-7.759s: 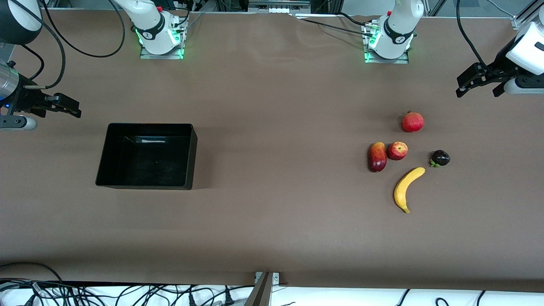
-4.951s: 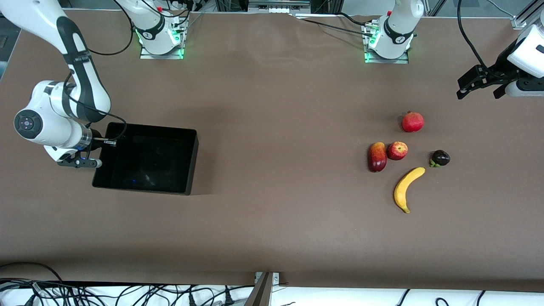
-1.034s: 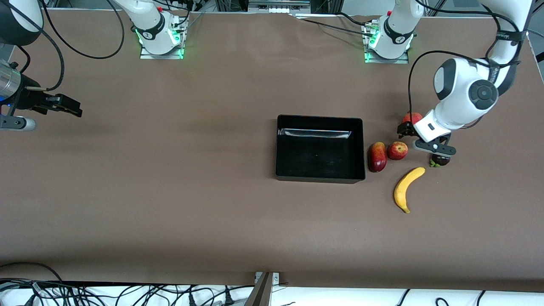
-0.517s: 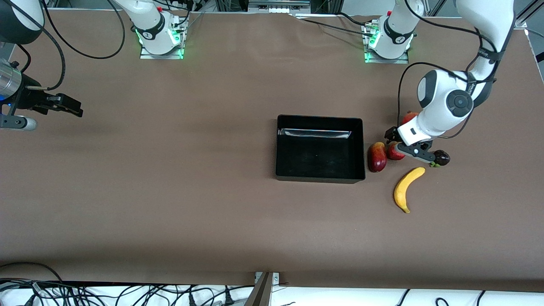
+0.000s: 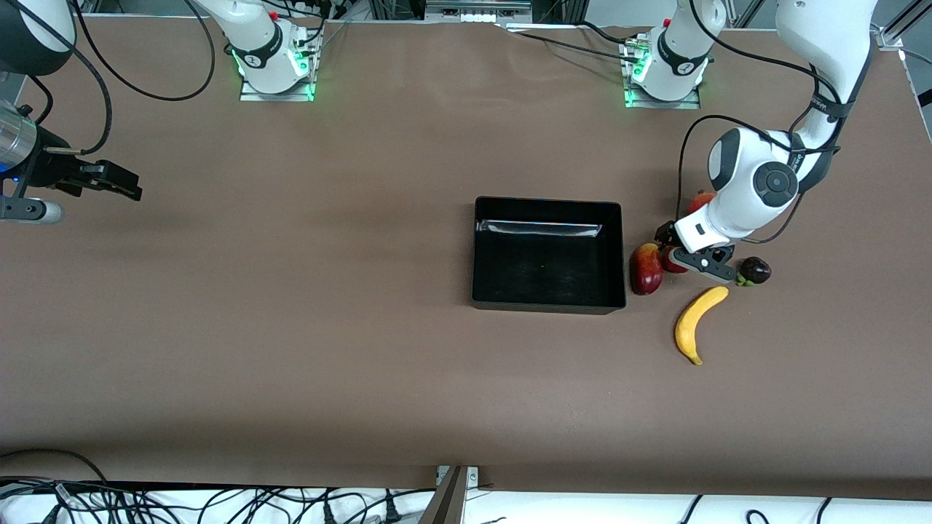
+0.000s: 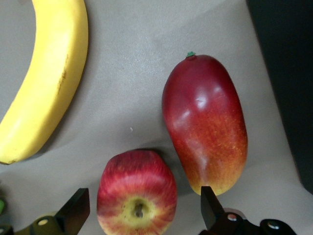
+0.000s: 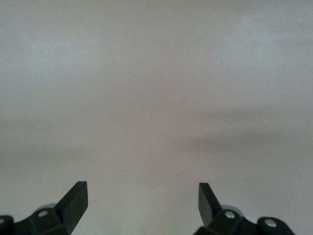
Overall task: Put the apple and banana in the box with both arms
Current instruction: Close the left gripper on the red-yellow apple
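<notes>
The apple sits on the table between the open fingers of my left gripper, untouched on either side. In the front view my left gripper is low over the apple and hides most of it. The banana lies on the table nearer to the front camera; it also shows in the left wrist view. The black box stands open beside the fruits, toward the right arm's end. My right gripper waits, open and empty, over the right arm's end of the table.
An elongated dark red-orange fruit lies between the apple and the box, close to the apple. A pomegranate is partly hidden by the left arm. A small dark fruit lies toward the left arm's end.
The box has gone from the right arm's end to beside the fruits, and the right arm has drawn back. My left gripper has swung in and come down around the apple.
</notes>
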Available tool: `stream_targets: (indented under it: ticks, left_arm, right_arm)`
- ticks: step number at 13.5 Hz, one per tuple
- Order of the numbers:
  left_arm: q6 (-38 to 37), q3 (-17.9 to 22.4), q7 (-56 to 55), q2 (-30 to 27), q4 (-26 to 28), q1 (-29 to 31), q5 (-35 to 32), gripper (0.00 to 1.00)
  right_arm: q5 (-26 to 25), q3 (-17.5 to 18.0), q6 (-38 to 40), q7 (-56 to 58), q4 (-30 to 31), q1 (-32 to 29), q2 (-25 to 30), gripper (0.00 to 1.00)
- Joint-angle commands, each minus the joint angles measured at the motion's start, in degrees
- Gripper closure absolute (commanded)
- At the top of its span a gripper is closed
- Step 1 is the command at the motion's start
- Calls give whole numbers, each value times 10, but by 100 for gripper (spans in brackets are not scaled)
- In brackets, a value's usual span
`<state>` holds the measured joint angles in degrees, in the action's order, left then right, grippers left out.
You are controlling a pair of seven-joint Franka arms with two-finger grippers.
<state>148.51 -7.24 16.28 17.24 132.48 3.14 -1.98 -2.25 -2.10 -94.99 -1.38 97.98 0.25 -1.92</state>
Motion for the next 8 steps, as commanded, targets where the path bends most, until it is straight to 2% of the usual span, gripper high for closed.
stream_targets:
  ticks: [1, 5, 7, 8]
  left_arm:
    - [6, 8, 8, 7, -3, 1, -12, 0]
    - [6, 10, 8, 17, -3, 1, -11, 0]
    - [4, 11, 7, 15, -4, 1, -12, 89]
    - [2, 13, 6, 10, -5, 1, -12, 100]
  right_arm:
    - [-6, 11, 3, -2, -4, -10, 6, 0]
    - [-6, 12, 2, -1, -4, -10, 6, 0]
    - [-7, 15, 2, 0, -4, -9, 6, 0]
    - [-7, 15, 2, 0, -4, -5, 6, 0]
